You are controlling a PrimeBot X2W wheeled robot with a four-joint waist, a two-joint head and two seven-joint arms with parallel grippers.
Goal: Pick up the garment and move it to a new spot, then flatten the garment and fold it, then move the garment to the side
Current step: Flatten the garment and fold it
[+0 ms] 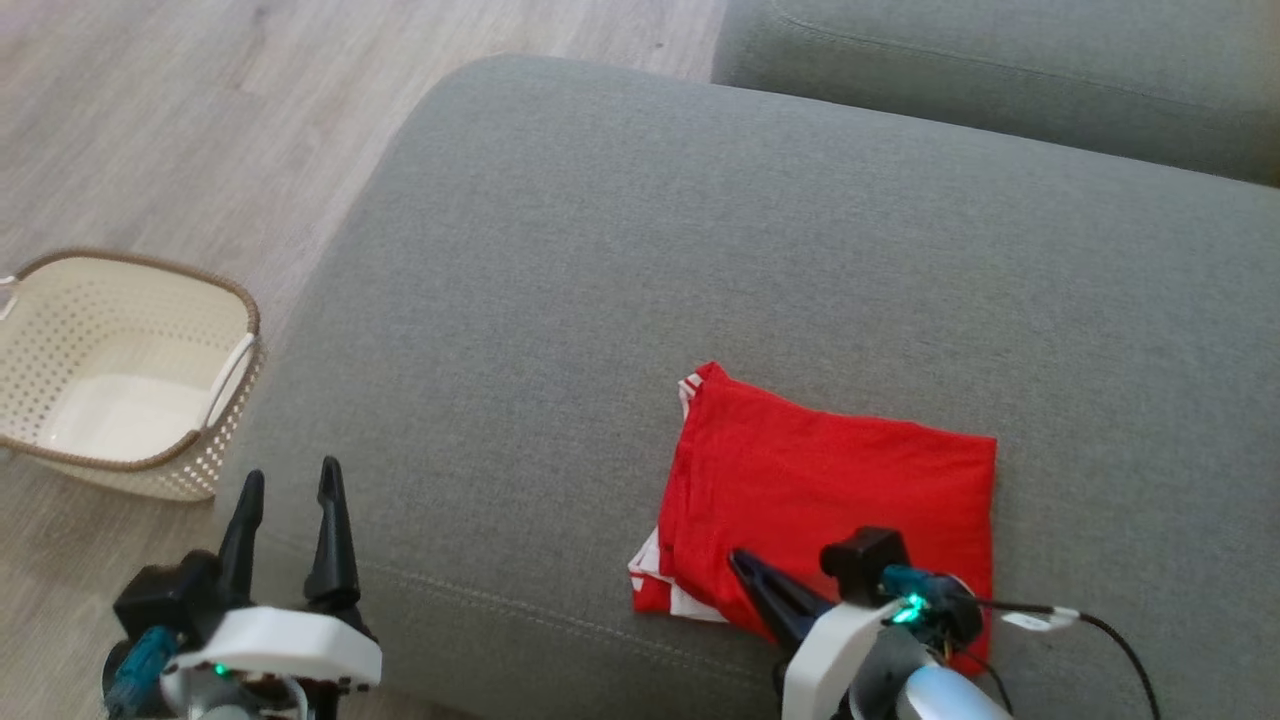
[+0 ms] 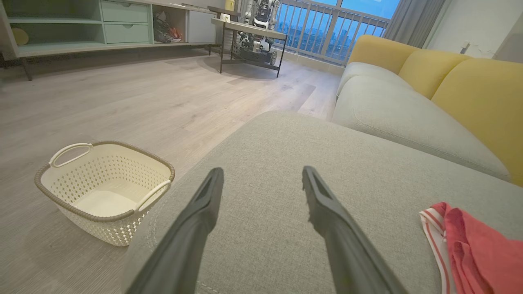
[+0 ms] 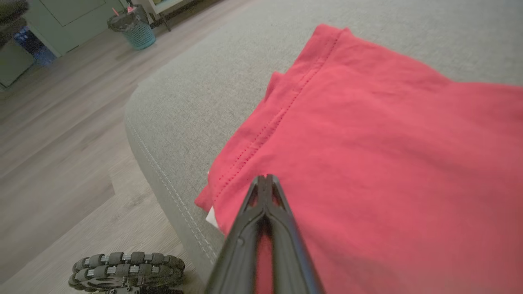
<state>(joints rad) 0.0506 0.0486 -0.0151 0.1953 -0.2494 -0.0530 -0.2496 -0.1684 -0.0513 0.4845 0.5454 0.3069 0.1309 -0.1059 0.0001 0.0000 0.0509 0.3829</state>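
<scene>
Grey sofa seat (image 1: 700,250) holds folded red garment (image 1: 830,480); left fingers (image 1: 333,540) spread, right fingers (image 3: 245,237) pressed together.

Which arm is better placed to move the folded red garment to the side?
Right. The right gripper is shut with its tips over the garment; the left gripper stands open at the left edge of the sofa cushion, apart from it.
</scene>
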